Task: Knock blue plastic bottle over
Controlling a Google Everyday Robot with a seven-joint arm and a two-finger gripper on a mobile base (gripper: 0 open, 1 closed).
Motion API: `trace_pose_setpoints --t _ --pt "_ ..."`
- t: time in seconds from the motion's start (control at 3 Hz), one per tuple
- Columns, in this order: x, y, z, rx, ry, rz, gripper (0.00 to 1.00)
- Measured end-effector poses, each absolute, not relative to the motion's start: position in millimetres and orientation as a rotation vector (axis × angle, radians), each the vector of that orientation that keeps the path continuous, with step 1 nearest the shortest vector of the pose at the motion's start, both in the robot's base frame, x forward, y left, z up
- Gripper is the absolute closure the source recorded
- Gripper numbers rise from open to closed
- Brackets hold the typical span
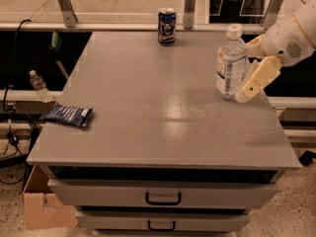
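The blue plastic bottle [231,65] is starting to tip left on the right side of the grey table [163,107]. It is clear and bluish with a white cap and a white-and-blue label. My gripper [250,71] comes in from the right on a white arm and sits right beside the bottle at label height. It is open and empty. One cream finger [257,79] slants down to the bottle's base on its right side, touching it or nearly so. The other finger [255,46] shows just behind the bottle's shoulder.
A short dark blue drink can [167,26] stands at the table's far edge. A dark blue snack bag [67,115] lies at the left edge. A tiny clear bottle [39,86] sits off the table to the left. Drawers are below the tabletop and a cardboard box [42,206] is on the floor.
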State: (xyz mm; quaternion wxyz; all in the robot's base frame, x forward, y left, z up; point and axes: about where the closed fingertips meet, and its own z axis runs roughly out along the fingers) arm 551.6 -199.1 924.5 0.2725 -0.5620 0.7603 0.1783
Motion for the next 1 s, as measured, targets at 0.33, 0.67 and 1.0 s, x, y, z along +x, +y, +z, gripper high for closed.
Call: trace_pose_setpoints --t 0.33,0.67,1.0 --pt "540.8 -159.3 937.5 -1.566 1.959 0.570 0.00" --pt "534.7 -133.6 944.6 -1.599 1.913 0.610 0.00" --pt "533.1 -124.1 940.1 -1.605 1.908 0.625 0.00"
